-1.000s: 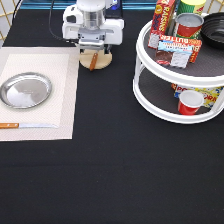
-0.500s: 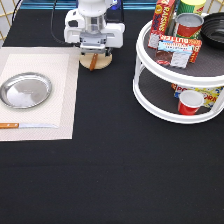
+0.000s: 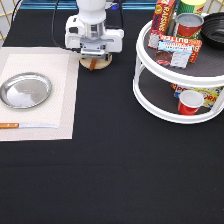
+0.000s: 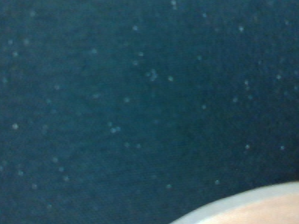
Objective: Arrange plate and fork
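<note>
The shiny silver plate (image 3: 25, 90) lies on a beige placemat (image 3: 60, 100) at the exterior view's left. My gripper (image 3: 95, 55) hangs low over a round tan wooden disc (image 3: 102, 63) at the top centre, and the hand covers most of the disc. A short brown-orange strip (image 3: 92, 65) on the disc under the hand looks like the fork's handle; its tines are hidden. The wrist view shows black tablecloth and the disc's curved edge (image 4: 266, 207).
A knife (image 3: 25, 125) with an orange handle lies along the placemat's bottom edge. A white two-tier turntable (image 3: 150, 95) at the right holds boxes, cans, a dark bowl and a red cup (image 3: 189, 102). Black cloth covers the table.
The hand has lowered slightly over the wooden disc and covers more of it. The plate and knife have not moved.
</note>
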